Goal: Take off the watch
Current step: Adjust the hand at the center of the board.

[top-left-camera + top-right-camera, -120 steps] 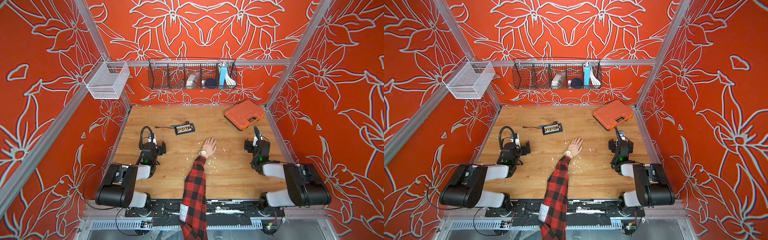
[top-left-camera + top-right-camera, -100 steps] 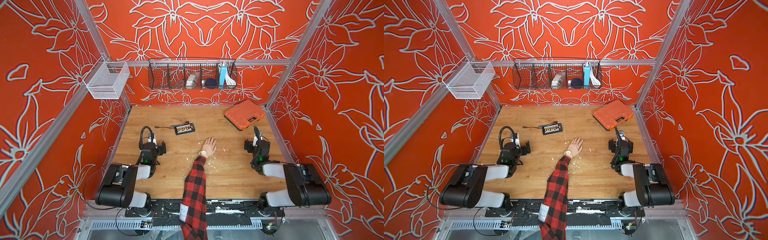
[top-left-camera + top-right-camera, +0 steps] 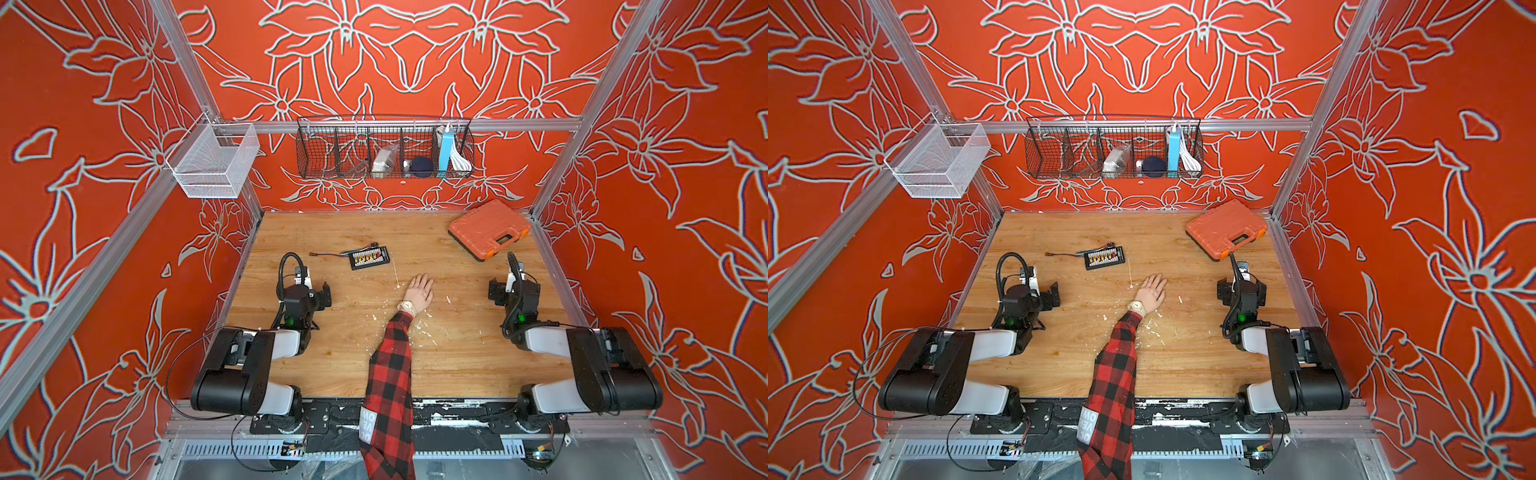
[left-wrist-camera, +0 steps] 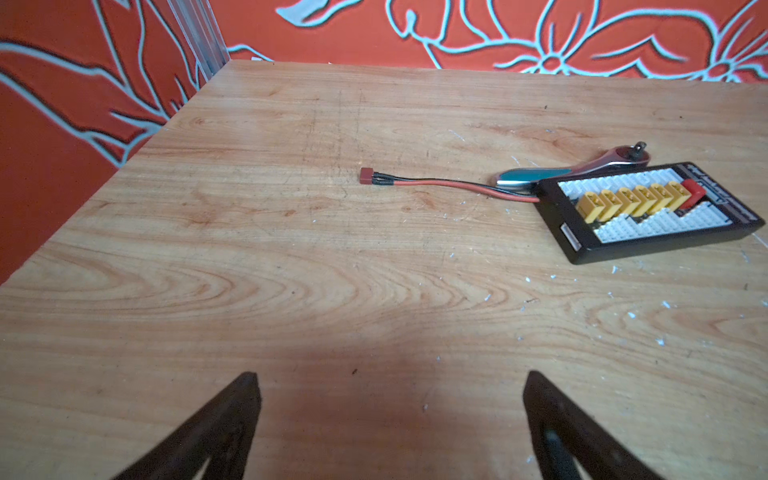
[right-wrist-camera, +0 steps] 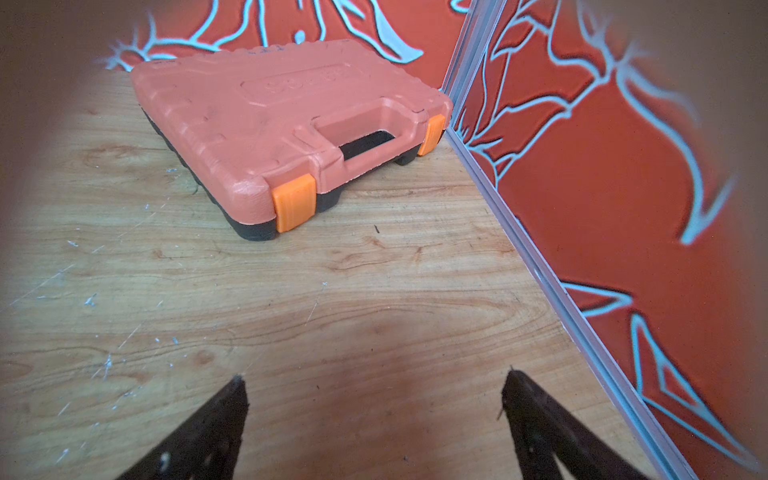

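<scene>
In both top views the watch point(image 3: 406, 306) point(image 3: 1136, 308) is seen strapped round the wrist of a person's arm point(image 3: 419, 291), which is laid palm down near the middle of the counter point(image 3: 457, 361), with a red and black checked sleeve point(image 3: 390, 374) reaching up to the strap. The watch is not shown in either wrist view.

The left hand point(image 3: 314, 286) and the right hand point(image 3: 508, 286) are seen well apart from the arm, one on each side of it. How wide they stand is hard to judge from above. This is made plain in the wrist views, where the jaws of the left hand point(image 4: 390, 374) and of the right hand point(image 5: 374, 376) are spread wide over bare wood, with nothing held between them.

A black connector board point(image 4: 648, 208) with yellow plugs is shown in the left wrist view, with a red and black lead point(image 4: 436, 183) running from it and a ratchet point(image 4: 582, 168) lying just behind it. These details are only small in the top views. A closed orange case point(image 5: 291, 112) is shown in the right wrist view, near the corner of the wall.
</scene>
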Controlling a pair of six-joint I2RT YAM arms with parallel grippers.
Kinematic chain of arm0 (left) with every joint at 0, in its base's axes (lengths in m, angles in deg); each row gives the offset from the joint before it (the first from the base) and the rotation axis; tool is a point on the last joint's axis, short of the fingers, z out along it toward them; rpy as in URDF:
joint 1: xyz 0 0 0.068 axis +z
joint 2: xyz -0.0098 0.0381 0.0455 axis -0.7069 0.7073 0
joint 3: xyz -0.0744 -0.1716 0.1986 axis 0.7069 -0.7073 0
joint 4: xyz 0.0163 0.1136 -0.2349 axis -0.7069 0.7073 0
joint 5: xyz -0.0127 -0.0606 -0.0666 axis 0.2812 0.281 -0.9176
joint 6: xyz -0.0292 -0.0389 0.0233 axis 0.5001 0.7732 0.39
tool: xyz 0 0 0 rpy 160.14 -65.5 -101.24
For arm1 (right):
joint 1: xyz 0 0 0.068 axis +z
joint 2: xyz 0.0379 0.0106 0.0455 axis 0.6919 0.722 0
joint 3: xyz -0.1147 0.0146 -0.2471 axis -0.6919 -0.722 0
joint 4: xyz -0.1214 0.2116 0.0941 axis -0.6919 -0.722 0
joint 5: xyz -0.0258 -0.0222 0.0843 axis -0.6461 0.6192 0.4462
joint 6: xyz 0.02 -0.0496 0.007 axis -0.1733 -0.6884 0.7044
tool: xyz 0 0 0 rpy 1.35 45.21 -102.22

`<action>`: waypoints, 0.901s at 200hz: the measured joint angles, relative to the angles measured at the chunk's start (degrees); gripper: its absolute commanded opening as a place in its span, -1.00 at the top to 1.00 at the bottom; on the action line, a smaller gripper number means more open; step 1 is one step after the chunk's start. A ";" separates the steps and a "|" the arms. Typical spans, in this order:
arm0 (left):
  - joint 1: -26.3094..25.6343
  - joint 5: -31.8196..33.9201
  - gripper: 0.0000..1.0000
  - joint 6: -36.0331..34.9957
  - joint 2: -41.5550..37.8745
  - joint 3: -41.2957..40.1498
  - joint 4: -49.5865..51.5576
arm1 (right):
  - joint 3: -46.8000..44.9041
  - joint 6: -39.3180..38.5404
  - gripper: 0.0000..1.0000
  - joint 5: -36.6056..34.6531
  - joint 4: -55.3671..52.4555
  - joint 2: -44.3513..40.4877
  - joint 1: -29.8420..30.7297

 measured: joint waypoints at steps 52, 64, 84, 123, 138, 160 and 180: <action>1.40 -1.99 -0.96 0.74 0.00 0.00 0.22 | 0.00 0.00 -0.96 0.17 0.02 0.02 0.00; 1.38 -1.97 -0.96 0.76 -0.15 0.02 0.48 | 0.00 0.02 -0.96 -0.15 -0.11 -0.13 0.09; 0.59 -0.66 -0.96 0.72 -2.58 0.90 4.37 | -0.26 0.02 -0.96 -0.70 0.02 -1.36 0.13; -3.32 4.48 -0.96 1.09 -9.44 7.13 14.88 | -0.02 -0.04 -0.96 -3.02 -5.01 -6.54 1.44; -4.94 6.49 -0.96 1.46 -10.10 9.64 18.71 | 2.40 -0.07 -0.96 -3.39 -10.32 -10.40 1.77; -6.99 8.70 -0.96 2.95 -10.21 13.14 24.92 | 6.47 0.90 -0.96 -4.20 -15.74 -14.21 2.38; -9.09 11.06 -0.96 4.87 -10.56 16.76 31.30 | 8.46 4.92 -0.84 -2.75 -20.68 -16.85 3.02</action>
